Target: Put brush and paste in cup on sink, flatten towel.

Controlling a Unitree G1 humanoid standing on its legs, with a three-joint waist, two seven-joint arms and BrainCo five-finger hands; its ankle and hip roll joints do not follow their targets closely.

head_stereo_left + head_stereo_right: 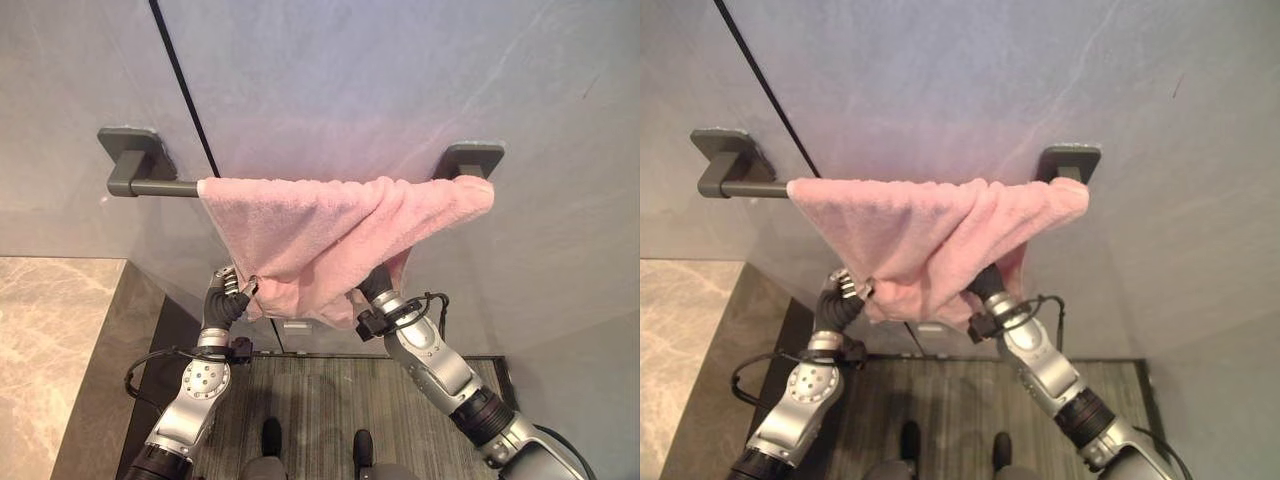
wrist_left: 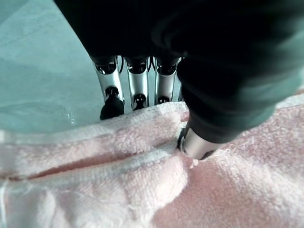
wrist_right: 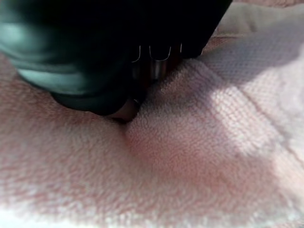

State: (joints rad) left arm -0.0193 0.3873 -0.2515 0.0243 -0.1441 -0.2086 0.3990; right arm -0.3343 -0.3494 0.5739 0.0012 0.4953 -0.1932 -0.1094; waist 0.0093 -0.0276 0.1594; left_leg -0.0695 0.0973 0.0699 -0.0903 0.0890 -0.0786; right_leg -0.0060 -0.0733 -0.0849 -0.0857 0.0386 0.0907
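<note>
Over the dark wall rail [image 1: 150, 187] hangs the pink towel [image 1: 330, 230], bunched and sagging toward its lower middle, with no readable writing. At its lower left corner the left hand [image 1: 232, 290] pinches the hem, thumb on top. The right hand [image 1: 372, 284] reaches up under the lower right edge, its fingers closed and pinching the towel.
</note>
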